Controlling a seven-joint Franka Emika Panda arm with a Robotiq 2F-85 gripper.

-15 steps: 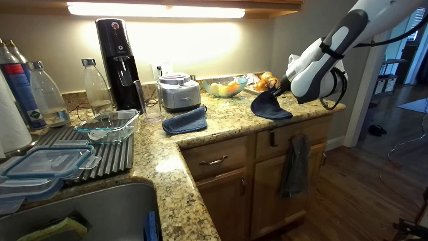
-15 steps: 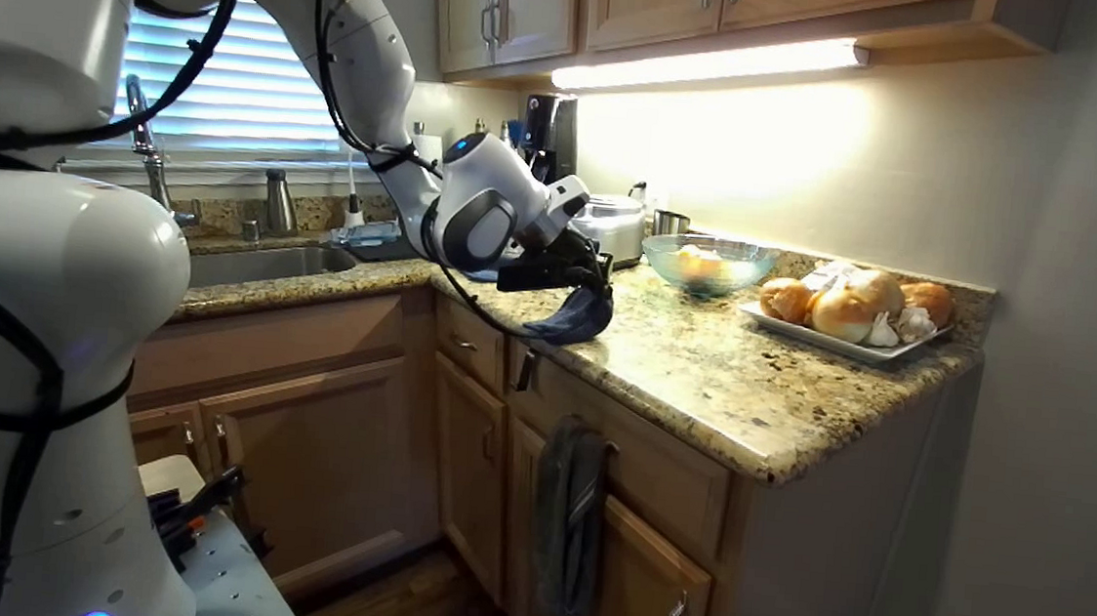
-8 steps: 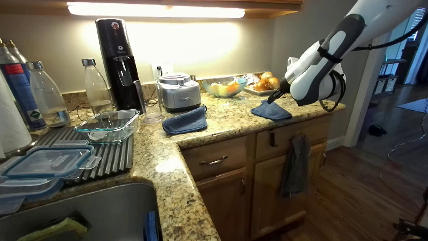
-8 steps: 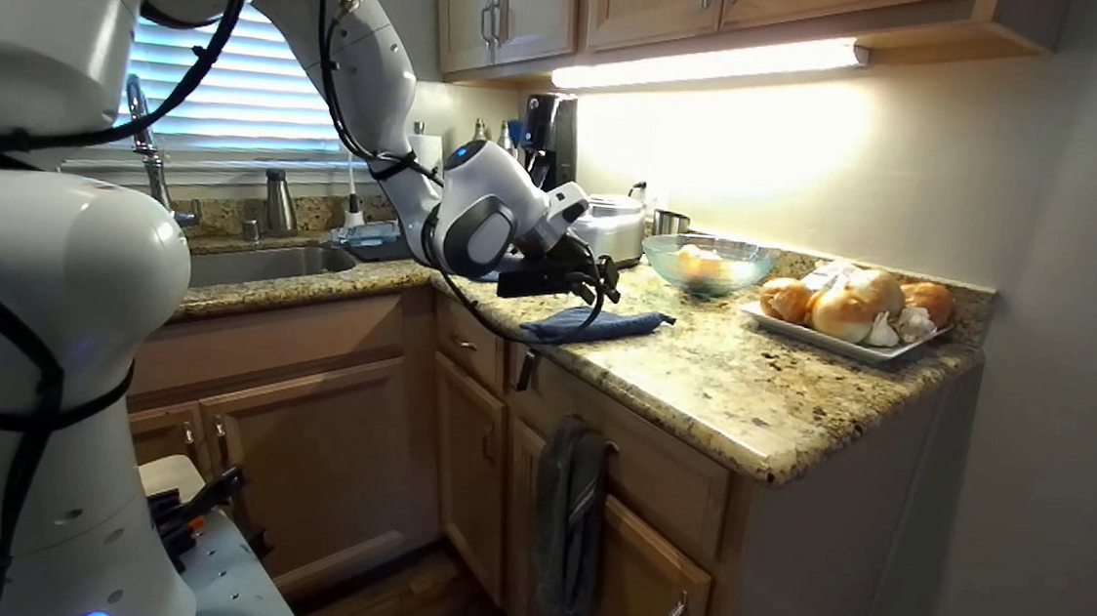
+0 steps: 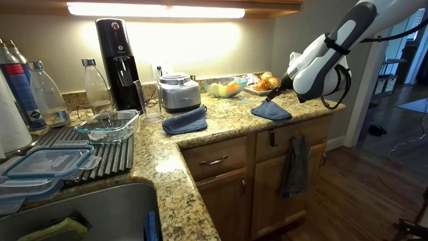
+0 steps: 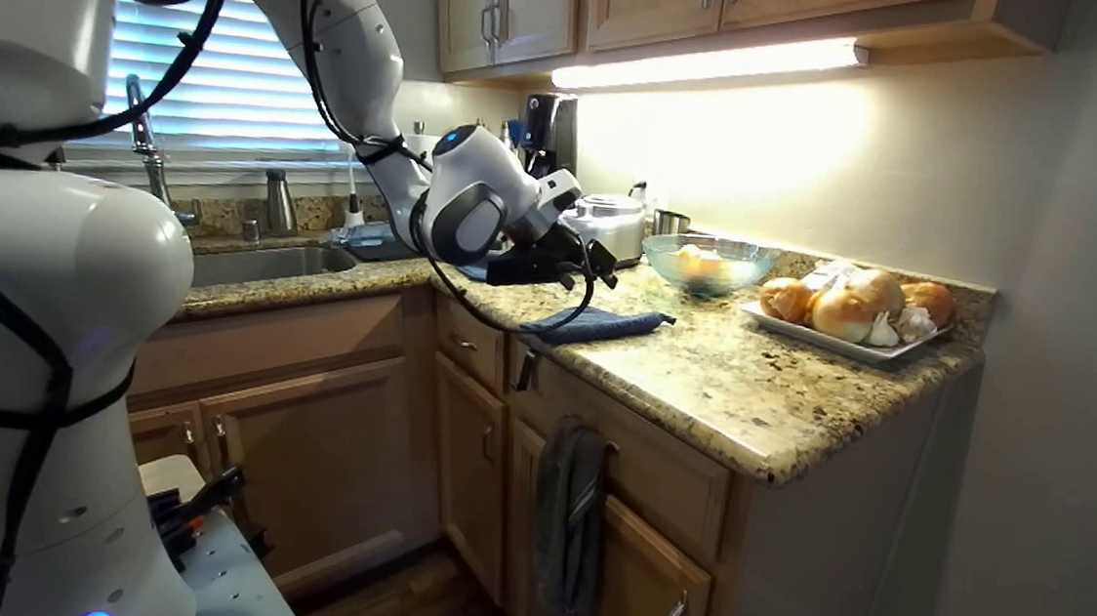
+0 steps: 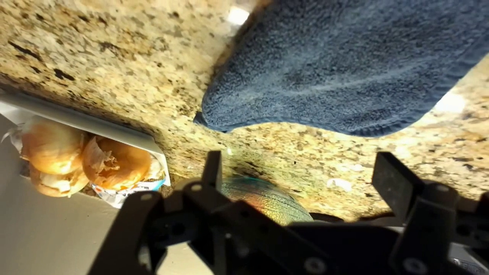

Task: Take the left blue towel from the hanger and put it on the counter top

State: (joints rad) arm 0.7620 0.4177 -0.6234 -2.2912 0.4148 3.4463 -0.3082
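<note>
The left blue towel [image 5: 271,111] lies slumped on the speckled granite counter top [image 5: 230,117], near its front edge. In the wrist view this towel [image 7: 336,72] spreads beyond the fingertips, with a small dark tab at its near corner. My gripper [image 7: 298,158] is open, its two fingers wide apart with only bare granite and part of a bowl seen between them. In an exterior view the gripper [image 6: 599,268] stands slightly above the towel [image 6: 596,325], apart from it. On the drawer front below hangs a bare black hook [image 5: 273,138].
Another folded blue cloth [image 5: 185,121] rests farther along the counter. A dark grey towel [image 6: 571,515] hangs on the cabinet front. Behind stand a glass bowl [image 6: 708,265] of fruit, a plate of onions [image 6: 852,312] and a silver appliance [image 5: 180,92].
A second ago the jaws were shut on the towel's raised top. They have opened and let it go, the cloth has settled lower, and the arm has drawn back a little.
</note>
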